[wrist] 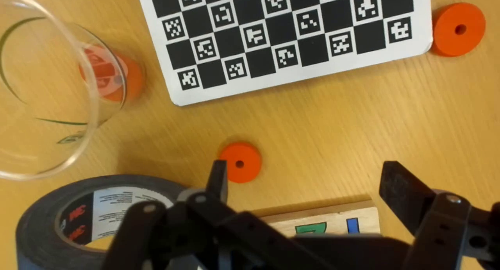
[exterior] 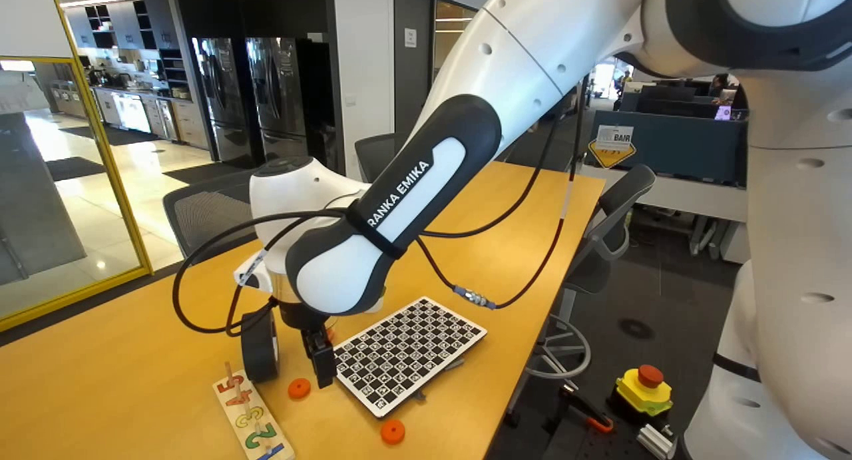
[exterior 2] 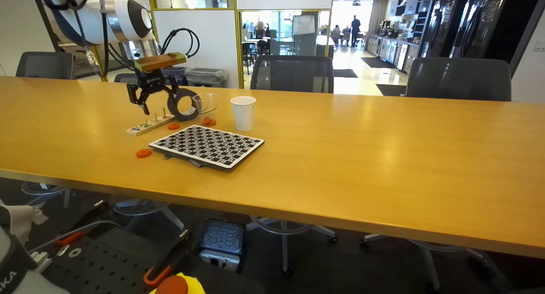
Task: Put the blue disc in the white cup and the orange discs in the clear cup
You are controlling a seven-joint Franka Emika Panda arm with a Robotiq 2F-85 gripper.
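Note:
My gripper [exterior 2: 160,106] hangs above the table with its jaws wide apart and nothing between them. In the wrist view, one fingertip [wrist: 217,180] overlaps the edge of an orange disc [wrist: 248,170] lying flat on the table below. Another orange disc [wrist: 447,33] lies beside a corner of the checkered board. The clear cup [exterior 2: 214,102] stands upright near the tape, with several orange discs [exterior 2: 207,121] at its bottom. To its right in that exterior view stands the upright white cup [exterior 2: 244,115], whose inside is hidden. The blue disc does not show in any view.
A black tape roll [exterior 2: 187,116] stands on edge close to the clear cup. Beneath the gripper lies a wooden number board [exterior: 251,413] with upright pegs. The checkered board [exterior: 409,353] rests slightly raised on the table [exterior 2: 362,158]. Chairs line the far side.

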